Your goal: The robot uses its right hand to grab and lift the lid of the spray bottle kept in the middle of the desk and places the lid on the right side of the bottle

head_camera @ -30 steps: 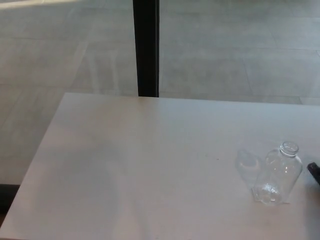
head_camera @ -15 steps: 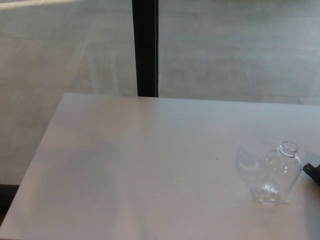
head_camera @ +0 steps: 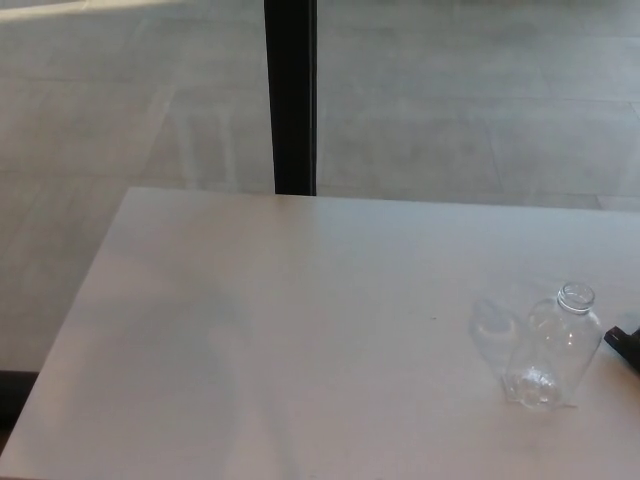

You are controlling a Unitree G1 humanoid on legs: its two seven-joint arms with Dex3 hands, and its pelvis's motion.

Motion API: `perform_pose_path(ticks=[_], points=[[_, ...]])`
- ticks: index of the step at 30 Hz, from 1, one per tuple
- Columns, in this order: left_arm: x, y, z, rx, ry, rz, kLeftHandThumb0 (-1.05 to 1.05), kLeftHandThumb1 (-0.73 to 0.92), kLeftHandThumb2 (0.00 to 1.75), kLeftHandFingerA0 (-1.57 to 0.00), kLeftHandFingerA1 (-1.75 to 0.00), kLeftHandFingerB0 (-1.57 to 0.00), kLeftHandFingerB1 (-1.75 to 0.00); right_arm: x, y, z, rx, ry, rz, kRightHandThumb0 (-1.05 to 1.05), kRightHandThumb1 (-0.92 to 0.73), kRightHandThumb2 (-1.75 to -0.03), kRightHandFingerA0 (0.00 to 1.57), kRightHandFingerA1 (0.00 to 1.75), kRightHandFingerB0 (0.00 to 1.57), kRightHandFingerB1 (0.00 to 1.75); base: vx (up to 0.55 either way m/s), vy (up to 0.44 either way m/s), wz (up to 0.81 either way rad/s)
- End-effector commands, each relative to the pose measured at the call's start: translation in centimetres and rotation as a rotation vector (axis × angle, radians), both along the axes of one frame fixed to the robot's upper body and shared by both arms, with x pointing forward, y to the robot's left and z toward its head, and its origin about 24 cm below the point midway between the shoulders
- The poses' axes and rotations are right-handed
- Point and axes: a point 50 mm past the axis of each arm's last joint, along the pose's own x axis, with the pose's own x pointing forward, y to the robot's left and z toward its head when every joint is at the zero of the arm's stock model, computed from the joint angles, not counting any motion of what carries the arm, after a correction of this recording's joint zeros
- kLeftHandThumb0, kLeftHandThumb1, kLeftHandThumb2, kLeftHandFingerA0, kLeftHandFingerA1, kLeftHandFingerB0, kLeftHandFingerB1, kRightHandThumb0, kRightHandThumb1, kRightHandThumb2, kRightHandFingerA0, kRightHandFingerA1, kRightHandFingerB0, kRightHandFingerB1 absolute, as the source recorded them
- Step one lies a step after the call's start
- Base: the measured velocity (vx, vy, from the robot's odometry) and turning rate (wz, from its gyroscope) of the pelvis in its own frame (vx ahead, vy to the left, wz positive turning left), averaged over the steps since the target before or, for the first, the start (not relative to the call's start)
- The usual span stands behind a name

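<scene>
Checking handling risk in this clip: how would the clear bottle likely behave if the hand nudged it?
The bottle looks empty and clear, so probably light and easily slid. It stands upright and narrows to its neck, so a high push might tip it. The right hand barely shows.

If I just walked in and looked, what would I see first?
You'd spot the clear bottle first, standing with an open neck on the right part of the white desk. Next is the dark post rising behind the desk's far edge. A bit of the robot's black right hand peeks in at the right edge, just beside the bottle.
</scene>
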Motion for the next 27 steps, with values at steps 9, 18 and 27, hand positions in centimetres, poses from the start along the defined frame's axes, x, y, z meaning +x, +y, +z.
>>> perform_pose_path(ticks=[9,18,27], points=[[0.6,0.6,0.6,0.03,-0.015,-0.011,-0.81,0.87,0.66,-0.56,-0.49,-0.39,-0.39,-12.8,-11.0,-3.2,0.944,-0.893,-0.703,-0.45,-0.76,-0.63,0.0,0.19,0.06,0.26,0.0,0.0,0.0],[1.1,0.5,0.7,0.038,-0.025,-0.03,-0.84,0.87,0.66,-0.55,-0.48,-0.38,-0.39,-16.1,-9.6,-13.4,1.121,-0.841,-1.116,-0.5,-0.74,-0.62,0.0,0.23,0.02,0.31,0.0,0.0,0.0],[1.2,0.9,1.0,0.041,-0.04,-0.008,-0.78,0.68,1.09,-0.51,-0.62,-0.32,-0.52,-17.7,-6.8,-18.2,0.89,-0.455,-1.037,-0.37,-0.52,-1.06,0.01,0.53,0.0,0.51,0.0,0.0,0.0]])
